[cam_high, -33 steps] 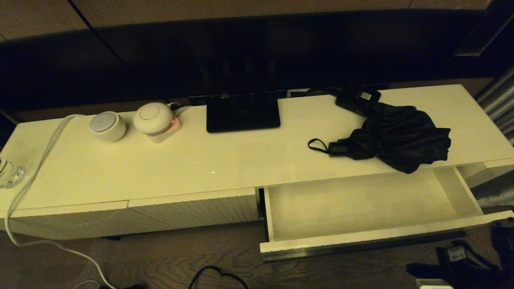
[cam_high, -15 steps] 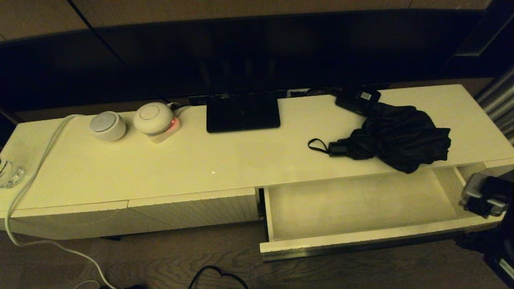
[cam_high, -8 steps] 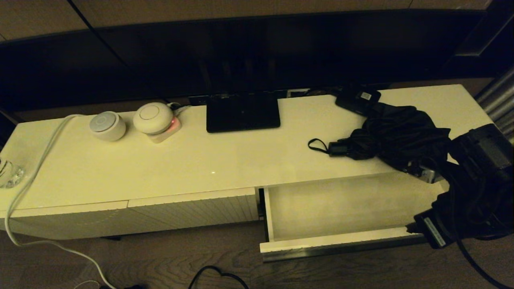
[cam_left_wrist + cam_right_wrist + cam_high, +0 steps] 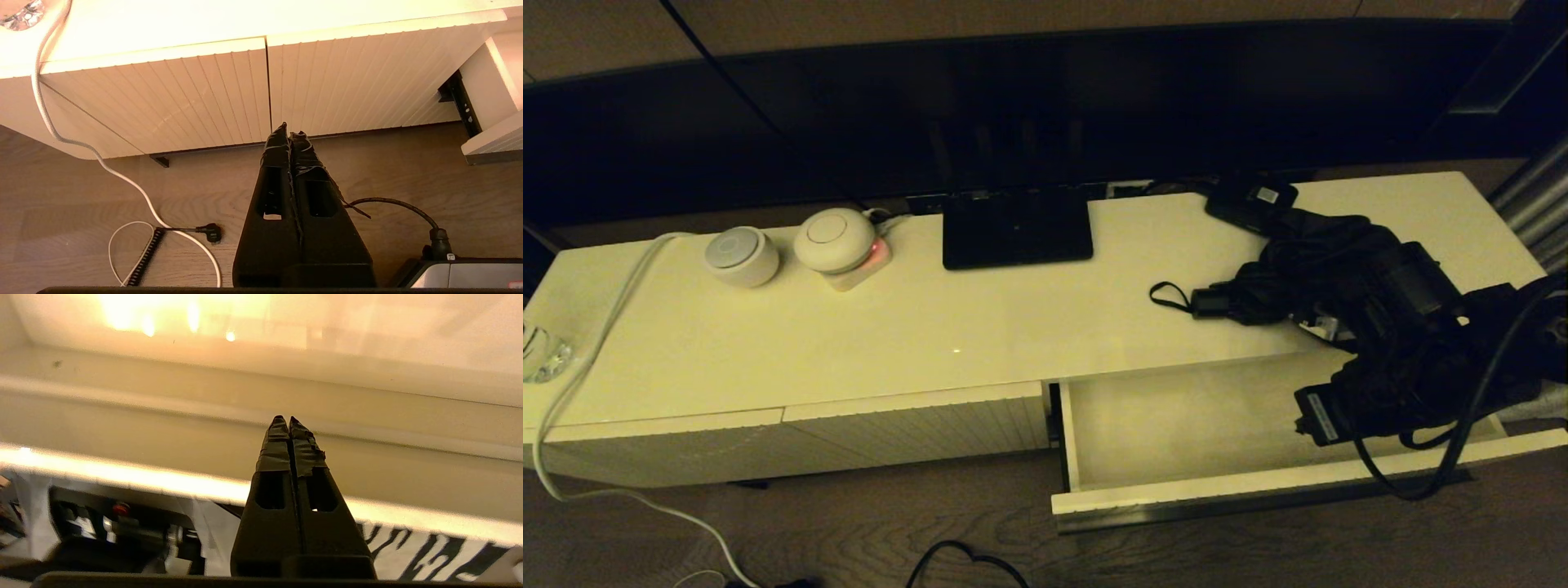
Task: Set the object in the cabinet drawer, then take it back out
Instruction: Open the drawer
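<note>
The head view shows the cabinet drawer [image 4: 1225, 425] pulled out and the object [image 4: 1290, 282] on the cabinet top, where the right gripper [image 4: 289, 421], fingers pressed together, has swung in since 0.5 s ago, while only its wrist view shows the left gripper [image 4: 287, 131], likewise closed, well above the floor.

On the cabinet top, 1 black umbrella [image 4: 1286, 282], 1 flat black box [image 4: 1250, 201] with a white label, 2 round white devices [image 4: 741, 256] [image 4: 834, 239] and 1 dark flat stand [image 4: 1016, 229] are counted. 1 open drawer [image 4: 1217, 482], 2 ribbed panels [image 4: 163, 98] [image 4: 359, 85] and 2 grippers [image 4: 289, 136] [image 4: 286, 420] are seen.
</note>
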